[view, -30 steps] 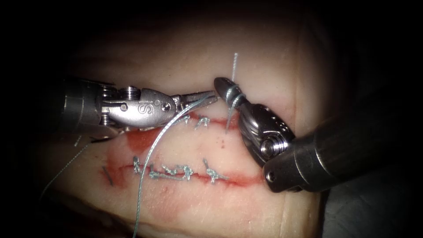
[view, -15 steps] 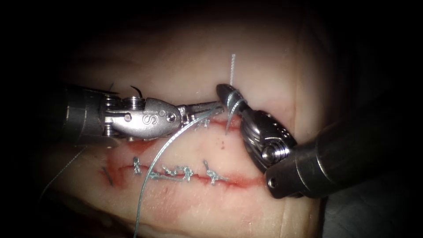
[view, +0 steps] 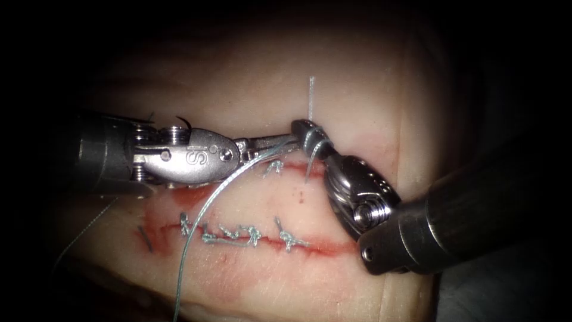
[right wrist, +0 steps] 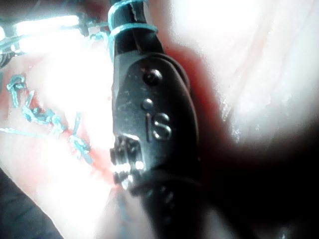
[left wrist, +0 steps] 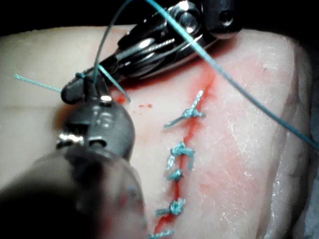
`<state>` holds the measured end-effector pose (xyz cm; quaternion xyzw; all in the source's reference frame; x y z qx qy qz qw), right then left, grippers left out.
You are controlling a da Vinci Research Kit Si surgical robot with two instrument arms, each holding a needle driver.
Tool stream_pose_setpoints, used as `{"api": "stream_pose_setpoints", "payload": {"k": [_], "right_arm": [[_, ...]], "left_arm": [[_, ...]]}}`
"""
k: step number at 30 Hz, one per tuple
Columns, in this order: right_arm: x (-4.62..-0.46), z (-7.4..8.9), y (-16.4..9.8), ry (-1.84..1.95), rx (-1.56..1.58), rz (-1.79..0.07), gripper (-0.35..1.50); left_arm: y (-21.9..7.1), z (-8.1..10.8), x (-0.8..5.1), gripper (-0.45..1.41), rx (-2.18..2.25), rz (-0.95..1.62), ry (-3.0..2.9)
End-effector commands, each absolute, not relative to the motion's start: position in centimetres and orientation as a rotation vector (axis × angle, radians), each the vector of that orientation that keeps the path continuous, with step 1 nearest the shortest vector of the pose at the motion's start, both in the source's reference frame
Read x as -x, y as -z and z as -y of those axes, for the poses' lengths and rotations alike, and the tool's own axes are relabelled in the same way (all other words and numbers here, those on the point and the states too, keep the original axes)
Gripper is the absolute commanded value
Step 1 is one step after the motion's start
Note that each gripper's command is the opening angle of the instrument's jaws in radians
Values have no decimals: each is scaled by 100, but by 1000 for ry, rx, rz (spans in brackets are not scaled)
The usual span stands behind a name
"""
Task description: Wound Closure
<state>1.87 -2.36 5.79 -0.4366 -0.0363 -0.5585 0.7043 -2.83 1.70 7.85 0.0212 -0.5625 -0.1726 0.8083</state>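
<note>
**Thread wound round right tool as left tool stays close**

Darkness rings the lit tissue (view: 250, 77), a pale slab with two cuts across it. The lower cut (view: 238, 235) carries a row of knotted stitches (view: 229, 232); the upper cut (view: 298, 170), wet with red fluid (view: 185, 194), has one stitch (view: 274, 167) near its middle.

From the right, the right tool (view: 304, 130) reaches over the upper cut with thread (view: 205, 209) wrapped round its jaws, which look closed; whether they grip anything cannot be told. A short thread end (view: 311, 98) stands up just above its tip, and another hangs down to the cut.

From the left, the left tool (view: 280, 142) lies above the upper cut, its jaws closed on the thread close to the right tool's tip. From there the long strand curves down over both cuts and off the near edge.

Over the last second the left tool has stayed close to the wraps, and the right tool has barely shifted. The loops remain on the right tool's jaws.

A dark hooked shape behind the left tool's wrist may be the needle; that is uncertain.
</note>
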Motion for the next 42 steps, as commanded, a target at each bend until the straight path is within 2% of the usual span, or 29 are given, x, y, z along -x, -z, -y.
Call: {"api": "stream_pose_setpoints", "payload": {"k": [1,10,13,27,38,42], "right_arm": [[-195,237,-582,1236,965,85,46],[-190,235,-579,1233,935,106,39],[-192,236,-579,1232,932,108,27],[-206,239,-582,1253,944,107,39],[-208,237,-585,1250,944,109,27],[-210,235,-586,1248,939,115,14]], "left_arm": [[-791,-171,289,-45,-43,1203,369],[-792,-172,291,-45,-34,1197,376],[-793,-171,292,-45,-39,1197,386],[-810,-160,295,-45,-56,1157,399],[-812,-159,300,-45,-56,1150,398],[-811,-159,301,-45,-56,1150,399]]}}
